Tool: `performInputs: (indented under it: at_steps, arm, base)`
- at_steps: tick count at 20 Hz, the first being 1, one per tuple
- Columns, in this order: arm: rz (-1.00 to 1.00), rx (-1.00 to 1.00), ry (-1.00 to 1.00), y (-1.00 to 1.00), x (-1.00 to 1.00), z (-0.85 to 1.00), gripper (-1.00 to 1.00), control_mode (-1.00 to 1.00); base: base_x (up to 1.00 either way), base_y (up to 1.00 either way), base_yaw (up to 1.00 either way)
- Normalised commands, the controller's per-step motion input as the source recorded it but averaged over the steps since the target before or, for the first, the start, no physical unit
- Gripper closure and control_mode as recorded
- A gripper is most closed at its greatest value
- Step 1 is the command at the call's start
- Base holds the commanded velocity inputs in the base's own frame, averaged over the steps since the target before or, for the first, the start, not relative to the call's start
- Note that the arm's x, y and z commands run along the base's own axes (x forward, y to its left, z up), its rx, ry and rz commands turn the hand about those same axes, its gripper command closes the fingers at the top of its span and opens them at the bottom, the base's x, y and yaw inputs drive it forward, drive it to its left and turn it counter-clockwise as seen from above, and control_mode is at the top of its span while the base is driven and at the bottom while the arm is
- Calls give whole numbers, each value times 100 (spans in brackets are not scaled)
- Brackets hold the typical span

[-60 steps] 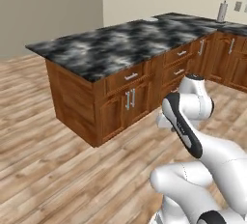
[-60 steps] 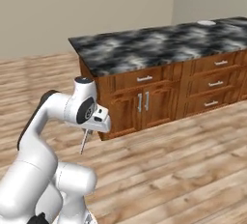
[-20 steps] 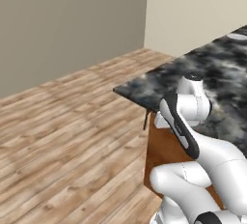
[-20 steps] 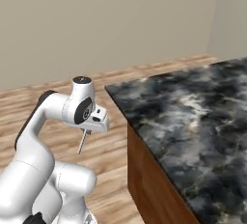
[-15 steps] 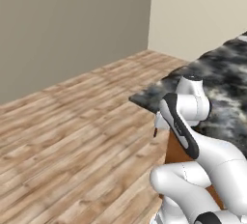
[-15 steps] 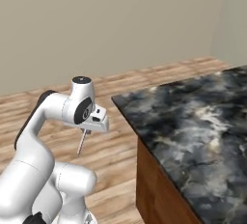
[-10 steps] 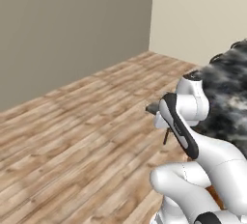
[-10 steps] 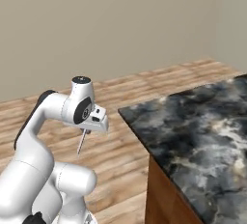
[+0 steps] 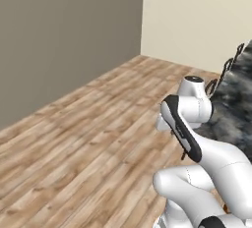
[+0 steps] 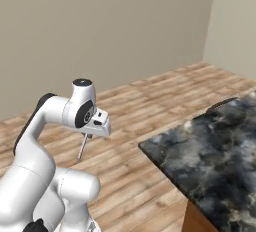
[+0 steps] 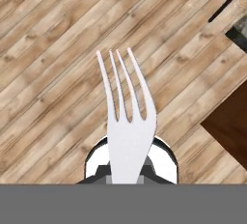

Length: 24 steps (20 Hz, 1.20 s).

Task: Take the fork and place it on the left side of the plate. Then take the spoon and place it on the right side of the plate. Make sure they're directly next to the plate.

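The fork (image 11: pixel 126 121) is a thin silver-grey utensil with its tines pointing away from the hand. My gripper (image 11: pixel 126 171) is shut on its handle, over wooden floor. From the right base view the fork (image 10: pixel 82 148) hangs down from the gripper (image 10: pixel 90 135), which is folded close to the robot's body, left of the counter and well off it. The plate and the spoon are out of view.
A dark marbled counter (image 10: pixel 212 153) with a brown wooden side stands to the right, its corner nearest me. It also reaches into the right edge of the left base view as the counter (image 9: pixel 237 105). Plank floor (image 9: pixel 98 138) and plain walls lie ahead.
The whole picture has swung: the base has turned, so the counter slid to the right edge and more floor and wall show. The arm keeps its pose with the fork held.
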Motion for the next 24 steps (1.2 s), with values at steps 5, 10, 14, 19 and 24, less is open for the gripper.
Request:
performInputs:
  at_steps: [5,10,14,19,24]
  arm:
    - [0,0,0,0,0,0,100,100]
    - [0,0,0,0,0,0,100,100]
    - [0,0,0,0,0,0,100,100]
    - [0,0,0,0,0,0,100,100]
    - [0,0,0,0,0,0,100,100]
  base:
    - [100,100,-45]
    - [100,100,-46]
    - [100,100,-46]
    - [100,100,-46]
    - [100,100,-50]
